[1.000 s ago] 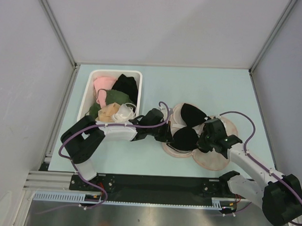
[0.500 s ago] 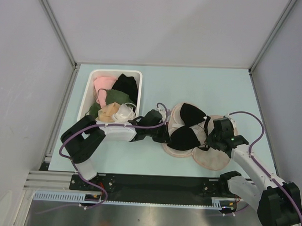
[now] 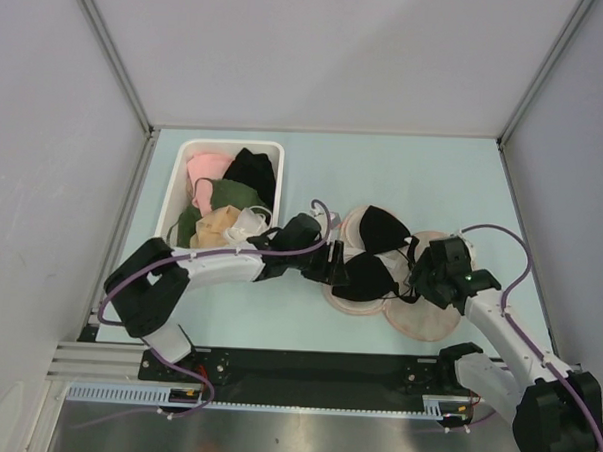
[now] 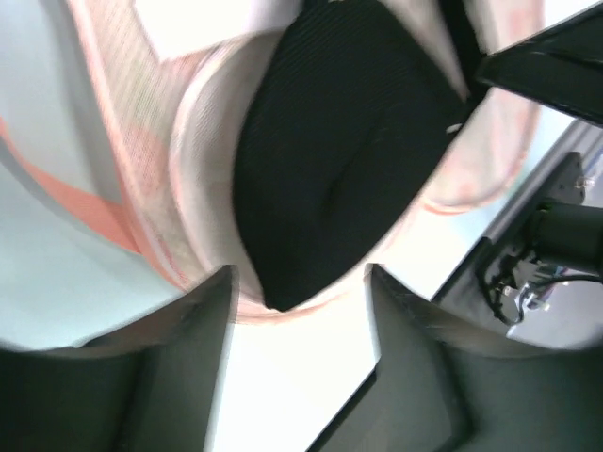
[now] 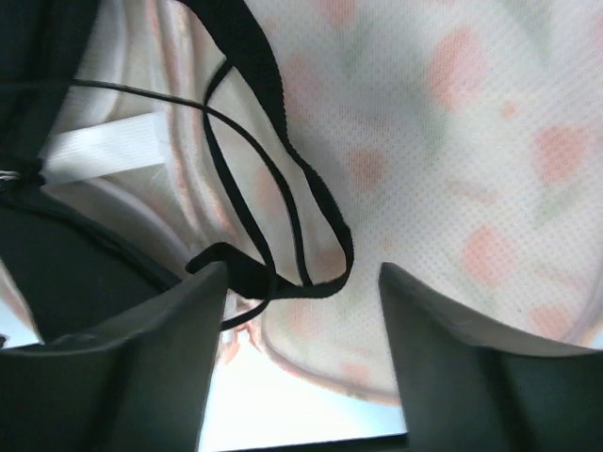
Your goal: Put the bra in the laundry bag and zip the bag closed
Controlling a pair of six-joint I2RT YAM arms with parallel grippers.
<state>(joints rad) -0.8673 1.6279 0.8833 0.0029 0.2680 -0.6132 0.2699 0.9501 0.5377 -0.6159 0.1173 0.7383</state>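
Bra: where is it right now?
Top view: the bra lies in the open laundry bag, right of table centre, between the left tool and the right tool. Its straps trail onto the bag's patterned right half.

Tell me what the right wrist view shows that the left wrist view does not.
Only the right wrist view shows the thin straps looped over the printed mesh of the laundry bag. Only the left wrist view shows a black cup of the bra lying in a pale pink shell. Both show bra fabric on the bag.
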